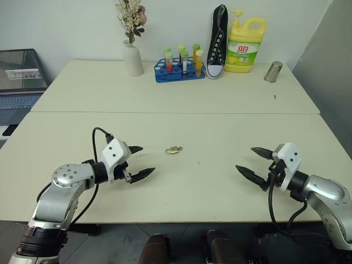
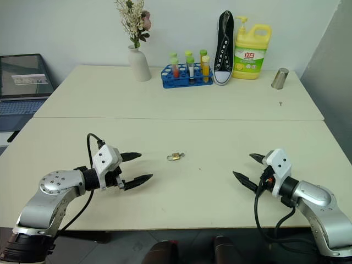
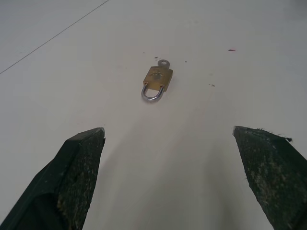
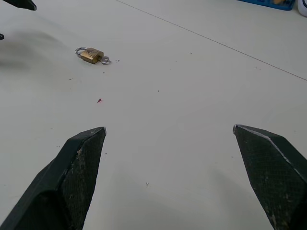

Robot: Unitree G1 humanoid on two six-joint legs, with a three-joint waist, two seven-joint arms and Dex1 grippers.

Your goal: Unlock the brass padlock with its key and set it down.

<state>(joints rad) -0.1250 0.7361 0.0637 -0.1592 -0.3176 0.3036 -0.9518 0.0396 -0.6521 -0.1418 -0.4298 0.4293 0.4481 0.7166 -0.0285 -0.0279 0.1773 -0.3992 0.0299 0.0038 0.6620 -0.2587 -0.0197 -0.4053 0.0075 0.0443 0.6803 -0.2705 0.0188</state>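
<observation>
Two black two-fingered claws hang low over the near edge of the pale cream table (image 1: 220,181), one on each side. On the robot's left side, the left claw (image 1: 139,161) has its pointed fingers spread wide apart and holds nothing. On the other side, the right claw (image 1: 254,163) is spread just as wide and is empty too. Between them, a little nearer to the left claw, the small golden-brass padlock with a thin silver shackle (image 1: 172,149) lies flat on the table, touched by neither claw. The tiny silvery key with a ring head (image 3: 163,63) sticks out from the end of the padlock body opposite the shackle, and the shackle looks closed. Both claws point inward, toward the padlock. Farther back, on a second table behind a seam, stand a white vase with dried flowers (image 1: 132,58), a blue rack of coloured test tubes (image 1: 179,69), a black sneaker standing on its toe (image 1: 218,44), a yellow detergent bottle (image 1: 245,47) and a small metal cup (image 1: 273,71). At the far left I see an open laptop (image 1: 19,77).
</observation>
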